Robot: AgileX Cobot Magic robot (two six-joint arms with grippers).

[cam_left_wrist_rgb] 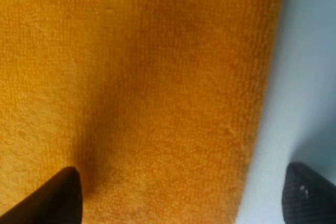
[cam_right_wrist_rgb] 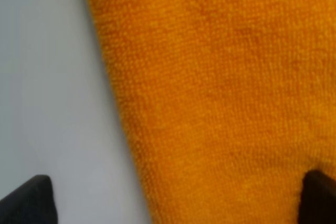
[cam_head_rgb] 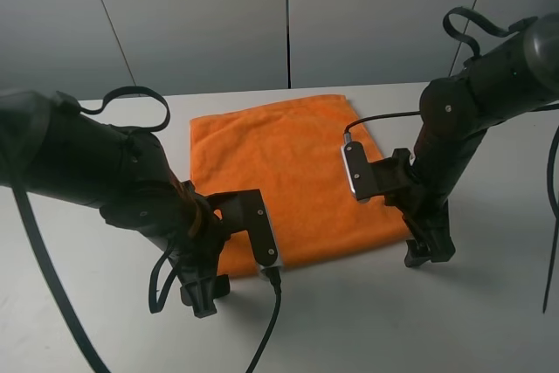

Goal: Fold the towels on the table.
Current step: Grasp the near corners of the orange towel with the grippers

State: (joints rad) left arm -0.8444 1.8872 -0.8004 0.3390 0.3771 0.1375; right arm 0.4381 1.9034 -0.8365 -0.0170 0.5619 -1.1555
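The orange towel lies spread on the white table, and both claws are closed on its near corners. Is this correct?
Not closed: the wrist views show the left claw and the right claw open, each straddling an edge of the towel, one fingertip over cloth, one over the table. The rest holds.

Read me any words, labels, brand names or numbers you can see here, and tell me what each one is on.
No readable text anywhere. The orange towel shows no label in any view, and the table is unmarked.
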